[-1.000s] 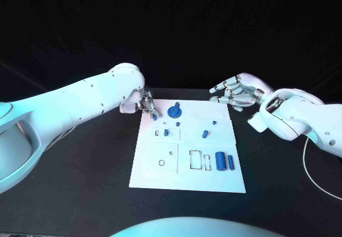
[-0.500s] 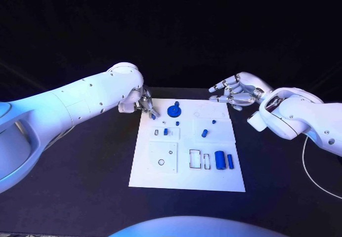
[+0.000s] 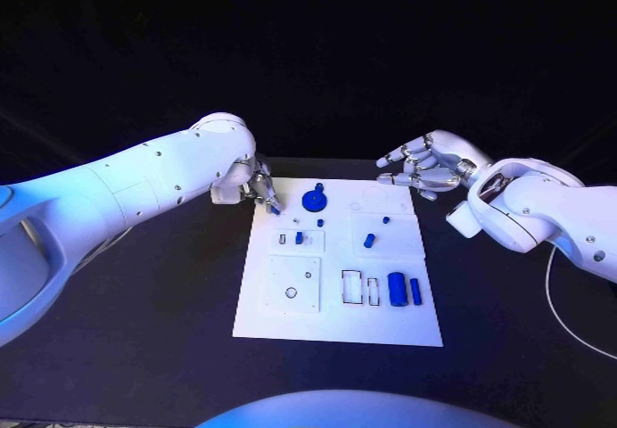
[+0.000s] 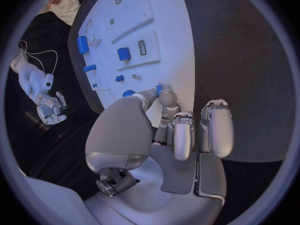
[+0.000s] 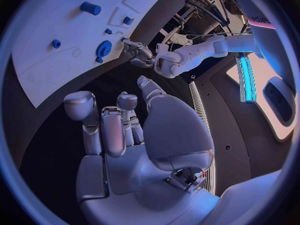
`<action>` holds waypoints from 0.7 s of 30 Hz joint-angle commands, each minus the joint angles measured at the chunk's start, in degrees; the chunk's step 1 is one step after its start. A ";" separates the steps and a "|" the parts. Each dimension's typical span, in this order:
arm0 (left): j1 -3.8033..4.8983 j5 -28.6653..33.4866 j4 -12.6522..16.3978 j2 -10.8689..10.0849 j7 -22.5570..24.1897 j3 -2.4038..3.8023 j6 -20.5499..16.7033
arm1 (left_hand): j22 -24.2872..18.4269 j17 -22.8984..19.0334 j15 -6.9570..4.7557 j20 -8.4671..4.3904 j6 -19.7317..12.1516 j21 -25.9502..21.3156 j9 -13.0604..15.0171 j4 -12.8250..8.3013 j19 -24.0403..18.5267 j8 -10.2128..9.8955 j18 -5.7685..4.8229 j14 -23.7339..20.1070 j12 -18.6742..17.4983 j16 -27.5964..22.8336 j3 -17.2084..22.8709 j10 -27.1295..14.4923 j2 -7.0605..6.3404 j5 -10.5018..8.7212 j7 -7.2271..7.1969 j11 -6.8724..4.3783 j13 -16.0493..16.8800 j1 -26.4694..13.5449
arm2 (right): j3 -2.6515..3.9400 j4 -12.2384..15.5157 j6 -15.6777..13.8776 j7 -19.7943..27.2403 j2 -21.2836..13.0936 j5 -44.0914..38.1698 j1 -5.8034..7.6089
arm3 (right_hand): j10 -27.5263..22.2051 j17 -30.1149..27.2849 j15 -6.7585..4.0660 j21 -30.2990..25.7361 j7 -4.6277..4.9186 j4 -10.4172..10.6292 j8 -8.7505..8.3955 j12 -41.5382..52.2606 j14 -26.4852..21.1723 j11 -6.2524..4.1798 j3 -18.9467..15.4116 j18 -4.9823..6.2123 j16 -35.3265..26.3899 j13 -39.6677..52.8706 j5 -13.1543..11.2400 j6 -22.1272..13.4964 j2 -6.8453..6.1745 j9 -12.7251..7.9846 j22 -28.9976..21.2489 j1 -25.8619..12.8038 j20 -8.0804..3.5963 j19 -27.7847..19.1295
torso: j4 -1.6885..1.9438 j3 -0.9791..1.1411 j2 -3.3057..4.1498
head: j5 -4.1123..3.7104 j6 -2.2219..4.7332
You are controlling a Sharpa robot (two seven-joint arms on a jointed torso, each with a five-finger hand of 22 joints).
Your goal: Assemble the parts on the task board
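Task board (image 3: pixel 337 323) bare along near edge, left robot hand (image 3: pixel 261 190) crowding far-left corner

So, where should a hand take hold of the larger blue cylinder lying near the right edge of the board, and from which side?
Grip the larger blue cylinder across its middle, coming from above. It lies flat on the task board, its long axis pointing away from the robot, so its curved sides are free. A thinner blue piece lies close on its right, leaving little room there.
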 commanded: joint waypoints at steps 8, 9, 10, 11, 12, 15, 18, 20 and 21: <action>0.05 2.47 11.02 -7.09 3.10 -0.12 -10.07 | 9.01 15.06 0.07 0.05 0.37 0.03 0.18 -9.37 2.88 1.18 0.40 5.91 1.11 0.14 11.06 1.42 -1.22 2.71 -0.23 -0.39 0.77 -2.84 | 0.00 0.18 1.06 -0.03 -0.28 -0.42 -0.03 | -0.34 -0.10 -0.35 -0.27 -0.01 -0.17 0.34 0.23 2.73 -0.06 -0.06 1.09 -0.40 0.10 0.11 0.16 0.31 -0.08 -0.16 0.10 -0.40 -0.08 | 0.21 0.03 -0.16 | 0.03 0.62; 0.04 2.54 12.44 -7.97 3.28 -0.13 -11.12 | 9.10 15.06 0.04 0.03 0.46 0.14 0.19 -9.53 2.93 1.28 0.37 5.91 1.25 0.14 11.34 1.57 -1.32 2.89 -0.28 -0.42 0.89 -3.11 | 0.00 0.18 1.08 -0.05 -0.31 -0.42 -0.03 | -0.33 -0.11 -0.35 -0.28 -0.01 -0.17 0.34 0.25 2.72 -0.06 -0.06 1.09 -0.41 0.12 0.12 0.16 0.31 -0.08 -0.18 0.11 -0.40 -0.09 | 0.30 0.02 -0.19 | 0.00 0.63; 0.04 2.69 13.89 -8.84 3.45 -0.15 -12.13 | 9.16 15.06 0.01 0.01 0.54 0.21 0.19 -9.67 2.96 1.36 0.35 5.91 1.38 0.14 11.58 1.70 -1.42 3.05 -0.31 -0.46 1.01 -3.33 | 0.00 0.18 1.09 -0.06 -0.33 -0.42 -0.03 | -0.33 -0.11 -0.35 -0.28 -0.01 -0.17 0.34 0.25 2.72 -0.06 -0.06 1.09 -0.41 0.12 0.12 0.16 0.31 -0.08 -0.18 0.11 -0.40 -0.09 | 0.36 0.03 -0.23 | -0.02 0.60; 0.03 2.87 15.34 -9.68 3.63 -0.18 -13.11 | 9.21 15.06 -0.01 -0.01 0.59 0.28 0.18 -9.78 2.99 1.42 0.33 5.91 1.47 0.14 11.75 1.79 -1.49 3.17 -0.34 -0.48 1.09 -3.51 | 0.00 0.18 1.10 -0.07 -0.34 -0.42 -0.03 | -0.33 -0.11 -0.35 -0.28 -0.01 -0.17 0.34 0.25 2.72 -0.06 -0.06 1.09 -0.41 0.12 0.12 0.16 0.31 -0.08 -0.18 0.11 -0.40 -0.09 | 0.39 0.05 -0.25 | -0.02 0.58; 0.01 2.98 16.47 -10.33 3.78 -0.21 -13.84 | 9.21 15.06 -0.01 -0.01 0.59 0.28 0.18 -9.79 2.99 1.42 0.33 5.91 1.47 0.14 11.75 1.80 -1.49 3.17 -0.34 -0.48 1.10 -3.51 | 0.00 0.18 1.11 -0.08 -0.36 -0.41 -0.03 | -0.33 -0.11 -0.35 -0.28 -0.01 -0.17 0.34 0.25 2.72 -0.06 -0.06 1.09 -0.41 0.12 0.12 0.16 0.31 -0.08 -0.18 0.11 -0.40 -0.09 | 0.42 0.05 -0.26 | -0.04 0.55; -0.32 3.25 20.45 -12.53 4.38 -0.45 -16.34 | 9.33 15.06 -0.05 -0.05 0.71 0.43 0.17 -10.03 3.06 1.54 0.30 5.91 1.74 0.14 12.10 2.05 -1.67 3.34 -0.40 -0.54 1.37 -3.87 | 0.00 0.16 1.13 -0.09 -0.42 -0.40 -0.03 | -0.33 -0.11 -0.35 -0.28 -0.01 -0.17 0.34 0.25 2.72 -0.06 -0.06 1.09 -0.41 0.12 0.12 0.16 0.31 -0.08 -0.18 0.11 -0.40 -0.09 | 0.58 0.03 -0.30 | -0.11 0.47; -1.19 2.99 24.17 -14.43 5.13 -0.75 -18.67 | 9.42 15.06 -0.08 -0.08 0.77 0.55 0.16 -10.16 3.11 1.59 0.27 5.91 1.83 0.14 12.27 2.14 -1.74 3.39 -0.44 -0.57 1.45 -3.99 | -0.02 0.09 1.18 -0.08 -0.43 -0.37 -0.03 | -0.33 -0.11 -0.35 -0.28 -0.01 -0.17 0.34 0.25 2.72 -0.06 -0.06 1.09 -0.41 0.12 0.12 0.16 0.31 -0.08 -0.18 0.11 -0.40 -0.09 | 0.66 0.05 -0.36 | -0.09 0.33; -1.68 2.27 25.69 -15.14 5.58 -0.89 -19.54 | 9.44 15.06 -0.08 -0.08 0.78 0.58 0.16 -10.18 3.12 1.60 0.26 5.91 1.84 0.14 12.30 2.15 -1.75 3.39 -0.44 -0.58 1.46 -4.00 | -0.04 0.05 1.21 -0.07 -0.43 -0.35 -0.03 | -0.33 -0.11 -0.35 -0.28 -0.01 -0.17 0.34 0.25 2.72 -0.06 -0.06 1.09 -0.41 0.12 0.12 0.16 0.31 -0.08 -0.18 0.11 -0.40 -0.09 | 0.71 0.04 -0.38 | -0.10 0.25; -1.93 1.85 26.31 -15.41 5.77 -0.94 -19.89 | 9.52 15.06 -0.10 -0.09 0.81 0.68 0.16 -10.26 3.16 1.63 0.23 5.91 1.92 0.14 12.38 2.22 -1.80 3.41 -0.46 -0.60 1.55 -4.05 | -0.04 0.02 1.23 -0.07 -0.42 -0.34 -0.03 | -0.33 -0.11 -0.35 -0.28 -0.01 -0.17 0.34 0.25 2.72 -0.06 -0.06 1.09 -0.41 0.12 0.12 0.16 0.31 -0.08 -0.18 0.11 -0.40 -0.09 | 0.74 0.04 -0.39 | -0.07 0.17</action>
